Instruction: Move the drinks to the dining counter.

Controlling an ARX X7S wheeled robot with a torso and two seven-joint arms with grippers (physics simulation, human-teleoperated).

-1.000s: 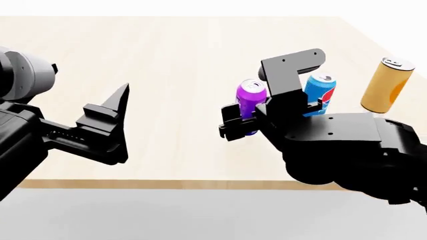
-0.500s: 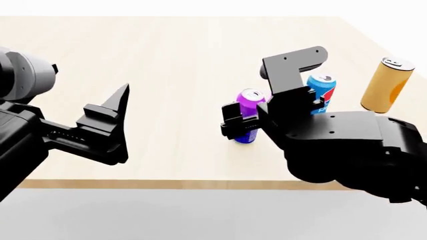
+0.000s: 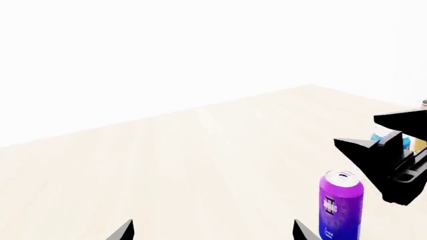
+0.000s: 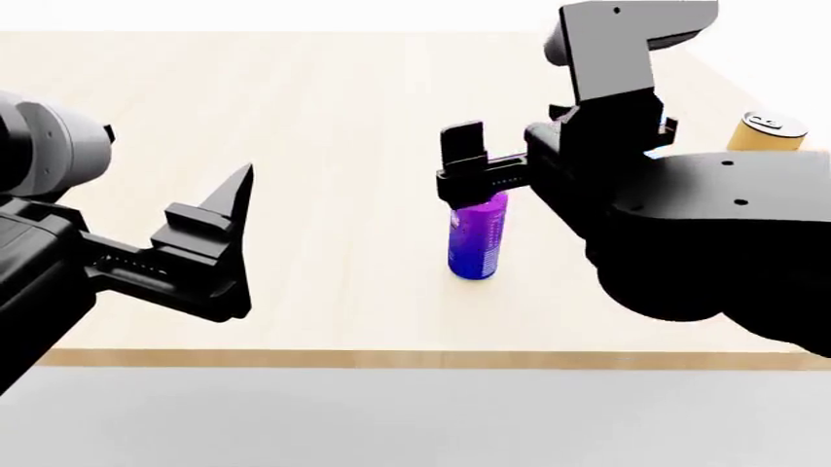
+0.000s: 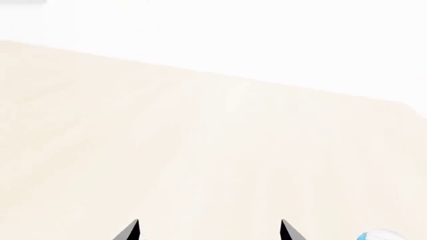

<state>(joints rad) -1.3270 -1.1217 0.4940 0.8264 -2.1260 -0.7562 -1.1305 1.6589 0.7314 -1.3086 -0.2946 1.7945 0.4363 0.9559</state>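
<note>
Pale tabletop (image 4: 325,117) carries the upright purple can (image 4: 477,238); our open, empty right hand (image 4: 487,161) hangs directly above it, our open left hand (image 4: 214,243) well aside

Left arm reaches in from the head view's left edge, black forearm angled toward centre. Left hand (image 4: 232,243) held level, pointed black fingers (image 4: 236,195) spread apart, nothing between them. Right arm comes in from the right, bulky black wrist block in front, one black finger sticking up above it. Right hand (image 4: 484,161) raised, fingers parted and empty; its two fingertips (image 5: 132,231) show separated in the right wrist view.
</note>
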